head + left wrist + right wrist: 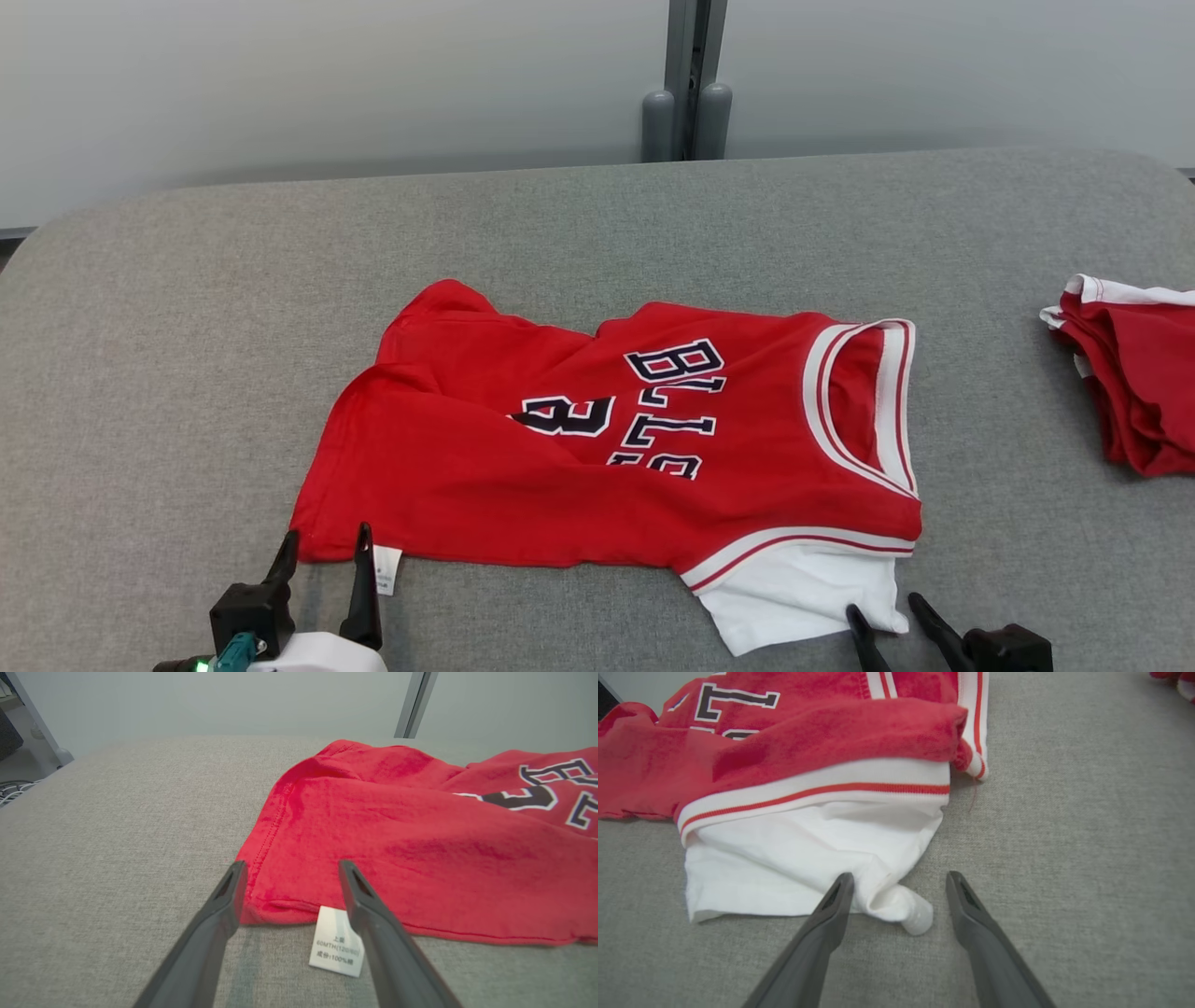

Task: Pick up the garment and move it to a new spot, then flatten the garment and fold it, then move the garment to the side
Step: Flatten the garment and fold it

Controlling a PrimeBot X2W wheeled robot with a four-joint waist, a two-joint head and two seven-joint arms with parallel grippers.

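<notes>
**A:** How do the jaws stand?

**B:** The left gripper (293, 863) has its jaws wide and empty. They straddle the near hem corner of the red cotton jersey with white trim and black lettering (523, 467). One finger is at the corner's edge and the other is over the white care label (336, 942). The right gripper (901, 875) is also spread and empty. The curled tip of the white sleeve (794, 858) lies between its jaws, against the inner finger.

**A:** So what is the step?

**B:** It looks like a two-corner pinch on the near edge, ahead of flattening or folding. Each arm should go low enough to catch every cloth layer. The left should bite the red hem rather than the loose label alone. The right should reach past the curl into flat sleeve cloth, because a rolled tip may slip. Both should close together so the pull stays even.

**A:** And the surroundings?

**B:** The jersey lies crosswise and wrinkled, mid-way across the grey fabric-covered worktop (187, 308), collar towards the robot's right. A second red-and-white garment (1134, 383) sits well apart at the right edge.
</notes>
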